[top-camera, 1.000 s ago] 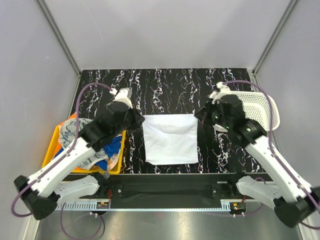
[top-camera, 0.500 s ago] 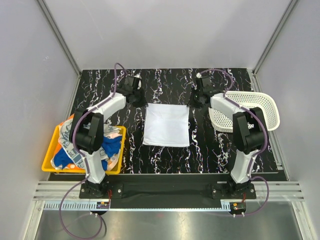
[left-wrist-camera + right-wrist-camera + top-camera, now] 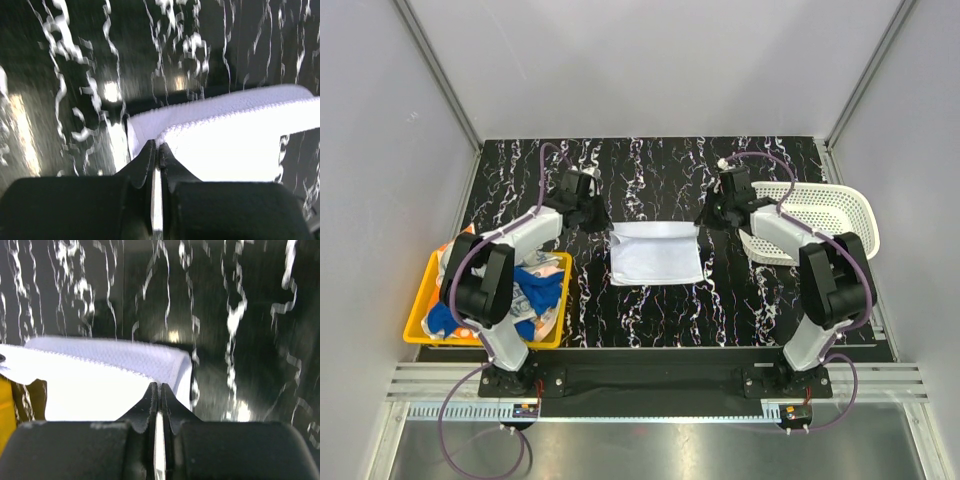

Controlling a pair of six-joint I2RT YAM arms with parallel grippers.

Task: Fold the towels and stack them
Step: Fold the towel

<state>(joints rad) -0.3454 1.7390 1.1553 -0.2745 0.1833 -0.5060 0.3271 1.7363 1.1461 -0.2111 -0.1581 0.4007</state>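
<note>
A white towel (image 3: 656, 258) lies in the middle of the black marbled table, its far edge lifted and doubled over toward the near side. My left gripper (image 3: 603, 222) is shut on the towel's far left corner and my right gripper (image 3: 706, 218) is shut on the far right corner. In the left wrist view the closed jaws of the left gripper (image 3: 157, 148) pinch the upper layer of the towel (image 3: 235, 145), with the rounded fold beyond. The right gripper (image 3: 160, 388) pinches the towel (image 3: 95, 385) the same way. Other towels (image 3: 538, 292), blue and patterned, are heaped in the bin.
A yellow bin (image 3: 418, 312) holding the heaped towels sits at the left near edge, under the left arm. A white perforated basket (image 3: 820, 205) stands at the right, beside the right arm. Grey walls enclose the table on three sides.
Both arms came down toward the table with the towel's far corners pinched. The towel's far edge now folds over and the towel looks shorter.
</note>
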